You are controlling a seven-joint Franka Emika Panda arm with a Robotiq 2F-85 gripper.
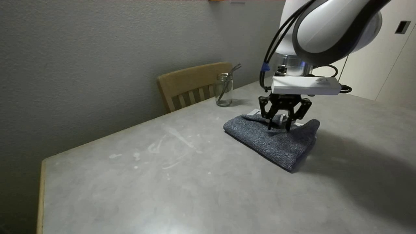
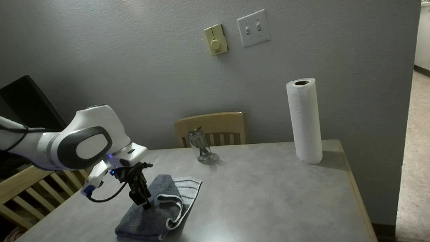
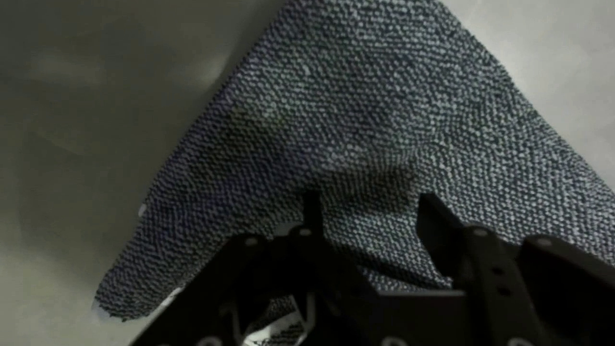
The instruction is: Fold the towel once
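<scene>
The blue-grey towel (image 1: 269, 143) lies on the table, partly doubled over itself, and it also shows in an exterior view (image 2: 144, 220). Its white striped end sticks out from under the upper layer, and its pale edge curls in a loose wave. One corner is raised. My gripper (image 1: 279, 128) points down at the towel's middle, and in an exterior view the fingertips (image 2: 146, 205) are at or just over the cloth. In the wrist view the two fingers (image 3: 369, 196) stand apart with the towel (image 3: 365, 96) below. No cloth is visibly pinched. Whether the tips touch it is unclear.
A glass jar (image 1: 224, 94) with metal utensils stands near the wall-side table edge, close to the towel. A paper towel roll (image 2: 305, 124) stands upright near a table corner. A wooden chair (image 2: 215, 126) is behind the table, against the grey wall.
</scene>
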